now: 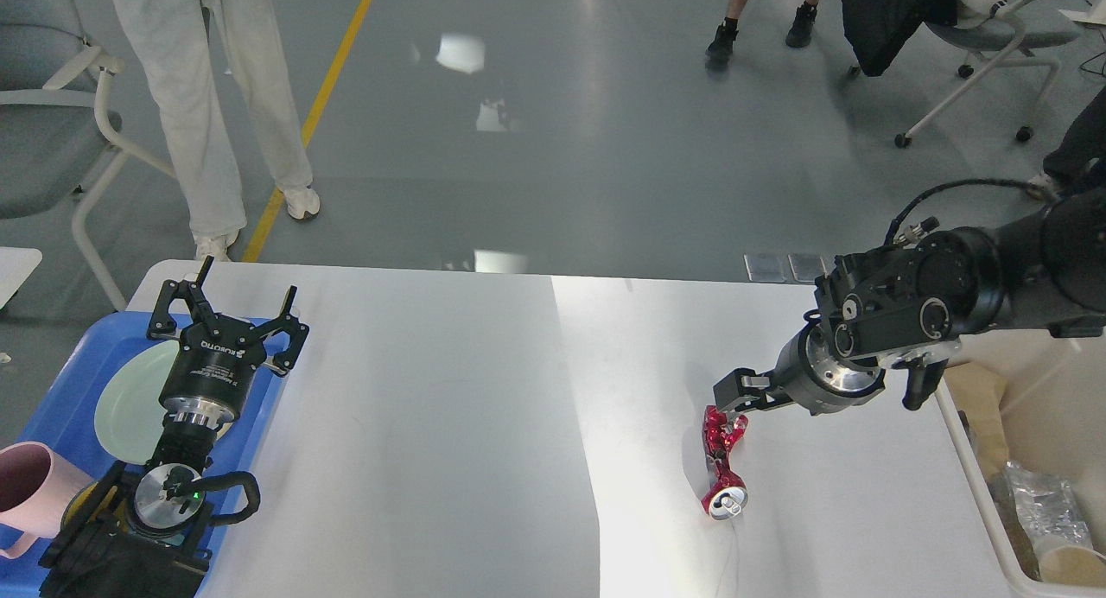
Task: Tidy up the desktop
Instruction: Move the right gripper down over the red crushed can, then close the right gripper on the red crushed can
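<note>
A: Where's the desktop (449, 425)?

B: It fills the lower middle of the view, a big white tabletop running from the blue tray (65, 382) on the left to the white bin (994, 503) on the right. A faint seam crosses it, and the right half is lit brighter than the left.

A: What lies on it?

B: A crushed red can (722, 460), right of the seam and toward the near edge. It lies on its side, bent in the middle, with its open silver top facing the near side.

A: And the right gripper (733, 399)?

B: It comes in from the right, toward the far end of the can. Whether it touches the can I cannot tell. It is seen dark and nearly end-on, so I cannot tell whether its jaws are spread or closed.

A: The left gripper (226, 308)?

B: It is over the far corner of the tray on the left, well apart from the can. Its fingers (168, 308) are spread wide and hold nothing.

A: What's in the tray?

B: A pale green plate (130, 403), partly behind the left arm, and a pink mug (30, 486) at the near left.

A: And the bin?

B: Brown paper (981, 408) and crumpled clear plastic (1041, 503) lie inside it.

A: Beyond the table?

B: Grey floor with a yellow line (324, 97), a person's legs (207, 105) at far left, and chairs (52, 140).
</note>
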Controlling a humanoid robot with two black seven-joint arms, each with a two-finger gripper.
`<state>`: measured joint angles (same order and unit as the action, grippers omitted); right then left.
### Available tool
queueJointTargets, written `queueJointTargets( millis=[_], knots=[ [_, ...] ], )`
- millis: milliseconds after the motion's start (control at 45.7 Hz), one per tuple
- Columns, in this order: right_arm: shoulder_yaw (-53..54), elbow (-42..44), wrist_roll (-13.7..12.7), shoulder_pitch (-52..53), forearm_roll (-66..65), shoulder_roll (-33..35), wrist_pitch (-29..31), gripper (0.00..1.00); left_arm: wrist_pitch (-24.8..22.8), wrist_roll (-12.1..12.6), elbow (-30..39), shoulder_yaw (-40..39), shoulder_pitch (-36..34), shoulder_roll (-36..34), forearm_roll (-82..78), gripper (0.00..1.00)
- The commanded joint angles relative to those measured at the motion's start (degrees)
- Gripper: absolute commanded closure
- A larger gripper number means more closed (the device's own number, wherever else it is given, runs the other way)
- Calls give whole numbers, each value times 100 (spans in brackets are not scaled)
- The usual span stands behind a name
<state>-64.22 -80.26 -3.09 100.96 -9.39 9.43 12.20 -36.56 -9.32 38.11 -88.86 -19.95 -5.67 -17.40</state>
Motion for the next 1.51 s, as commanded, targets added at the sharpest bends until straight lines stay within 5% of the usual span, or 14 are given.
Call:
queueJointTargets(
  millis=[0, 175, 394, 810, 985, 1139, 1248, 1401, 1489],
  knots=[
    [243, 993, -8, -1060, 104, -231, -33, 0, 0, 0, 4, 0, 0, 14, 0, 3],
    [278, 2119, -8, -2080, 122, -583, -209, 0, 0, 0, 4, 9, 0, 14, 0, 3],
    [480, 2690, -8, -2687, 166, -600, -806, 0, 0, 0, 4, 0, 0, 14, 0, 3],
    [753, 3402, -8, -3276, 245, -811, -894, 1, 0, 0, 4, 0, 0, 14, 0, 3],
    [806, 3429, -8, -3355, 254, -811, -1018, 15, 0, 0, 4, 0, 0, 14, 0, 3],
    [806, 3420, -8, -3364, 289, -811, -1018, 49, 0, 0, 4, 9, 0, 14, 0, 3],
    [797, 3420, -8, -3381, 289, -811, -1027, 56, 0, 0, -5, 9, 0, 14, 0, 3],
    [797, 3359, -8, -3390, 280, -855, -1018, 100, 0, 0, 4, 0, 0, 14, 0, 3],
    [797, 3332, -8, -3373, 280, -855, -991, 100, 0, 0, 4, 0, 0, 14, 0, 3]
  ],
)
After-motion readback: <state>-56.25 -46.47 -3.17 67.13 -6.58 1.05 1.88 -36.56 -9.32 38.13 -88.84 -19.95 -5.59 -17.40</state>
